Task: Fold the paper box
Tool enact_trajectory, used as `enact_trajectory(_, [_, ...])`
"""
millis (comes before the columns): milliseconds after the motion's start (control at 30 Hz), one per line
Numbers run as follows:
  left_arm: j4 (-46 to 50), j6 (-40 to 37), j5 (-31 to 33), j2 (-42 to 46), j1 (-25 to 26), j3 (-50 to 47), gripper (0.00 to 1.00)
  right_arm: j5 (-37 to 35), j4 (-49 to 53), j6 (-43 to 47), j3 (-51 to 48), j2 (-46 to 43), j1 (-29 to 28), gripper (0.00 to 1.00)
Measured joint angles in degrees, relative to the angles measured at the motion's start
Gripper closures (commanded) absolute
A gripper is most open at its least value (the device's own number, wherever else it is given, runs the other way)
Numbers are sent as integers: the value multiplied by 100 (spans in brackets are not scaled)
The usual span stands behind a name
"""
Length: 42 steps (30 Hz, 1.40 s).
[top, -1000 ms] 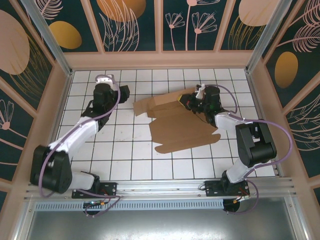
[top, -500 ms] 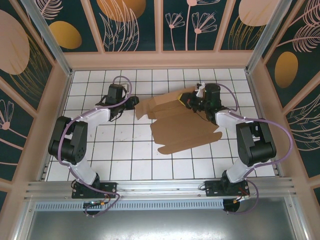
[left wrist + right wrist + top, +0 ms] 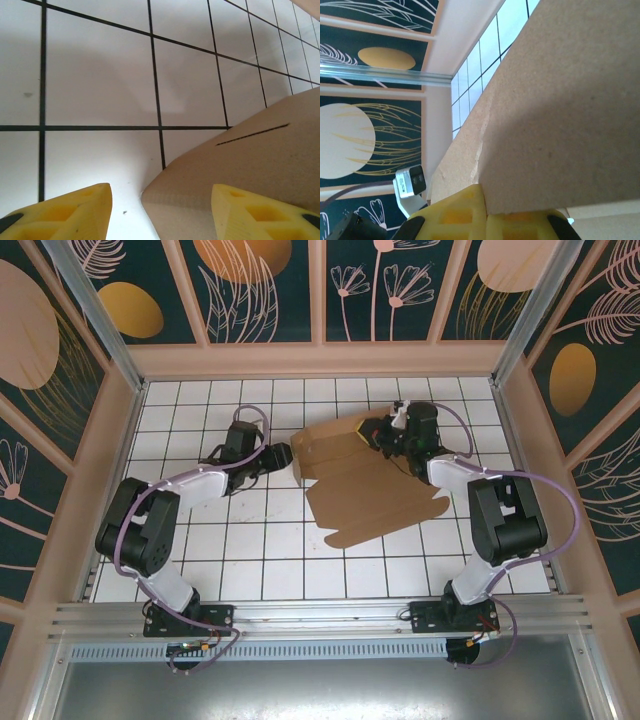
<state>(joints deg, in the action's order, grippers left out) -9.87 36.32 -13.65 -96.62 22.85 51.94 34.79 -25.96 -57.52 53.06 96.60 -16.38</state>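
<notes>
the box (image 3: 375,500) lies half flat on the bench (image 3: 260,560), right of centre, seemingly mid-fold: your right fingers (image 3: 455,217) are clenched on its far flap, your left fingers (image 3: 65,210) spread astride its left corner, so next pinch that corner and raise the side.

1. Left arm (image 3: 150,530): I read it as folded sharply at the elbow, with the forearm reaching away from the base and in toward the middle.
2. Left gripper (image 3: 283,454): it points toward the right arm's side with its jaws apart. The yellow fingers (image 3: 65,212) are spread wide in the wrist view.
3. Right arm (image 3: 505,520): the elbow is bent and the forearm angles away and leftward.
4. Right gripper (image 3: 372,437): the jaws are clamped tight, pinching an edge of the paper box (image 3: 375,500) between its yellow fingers (image 3: 455,220).
</notes>
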Motion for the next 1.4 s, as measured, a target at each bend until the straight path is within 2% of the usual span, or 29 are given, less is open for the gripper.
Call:
enact_trajectory(333, [-190,129,-210,-85,535,168,44,-175,-61,-31,-20,7,-114,100])
enact_trajectory(533, [-138,-138,-146,-101,584,282,42,-179,-149,-46,-28,37,-122,100])
enact_trajectory(1000, [-17,-1574,588,-203,761,476,24,-221,-140,-46,-28,44,-61,100])
enact_trajectory(1400, [70,-2938,636,-103,868,476,30,-146,-216,-136,7,162,-44,100])
